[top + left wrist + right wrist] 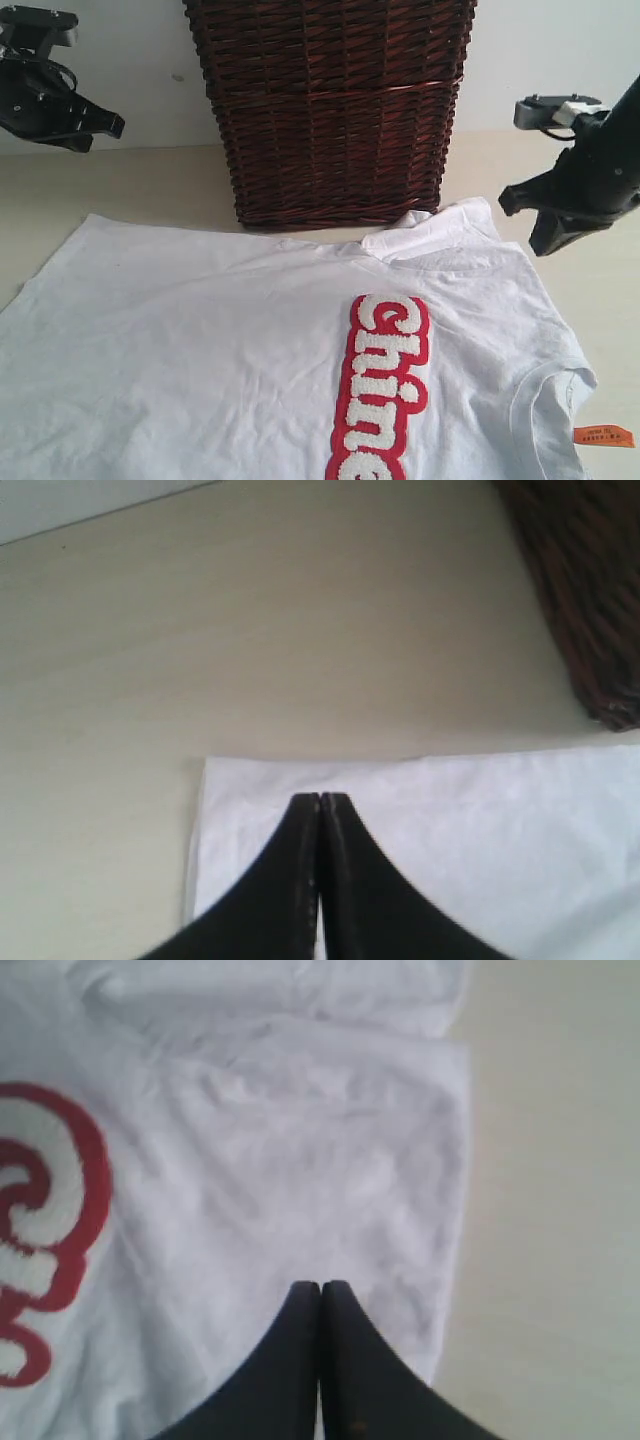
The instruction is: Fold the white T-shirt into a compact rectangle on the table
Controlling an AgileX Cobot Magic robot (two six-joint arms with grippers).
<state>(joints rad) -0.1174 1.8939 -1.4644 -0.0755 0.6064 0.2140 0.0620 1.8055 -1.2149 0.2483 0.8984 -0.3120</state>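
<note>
The white T-shirt (230, 340) lies spread flat on the table (120, 185), its red patch of fuzzy white letters (385, 390) right of the middle and its collar toward the right edge. My left gripper (112, 125) hangs at the upper left, shut and empty. In the left wrist view this gripper (320, 798) hovers over a corner of the T-shirt (460, 820). My right gripper (522, 218) hangs at the right, also shut and empty. Seen from the right wrist, it (320, 1285) floats above the T-shirt (300, 1160) near its edge, with the red lettering (55, 1210) off to one side.
A dark wicker basket (330, 110) stands at the back centre, touching the shirt's far edge; its side (590, 590) shows in the left wrist view. An orange tag (603, 435) sticks out by the collar. Bare table (560, 1210) lies beside the shirt.
</note>
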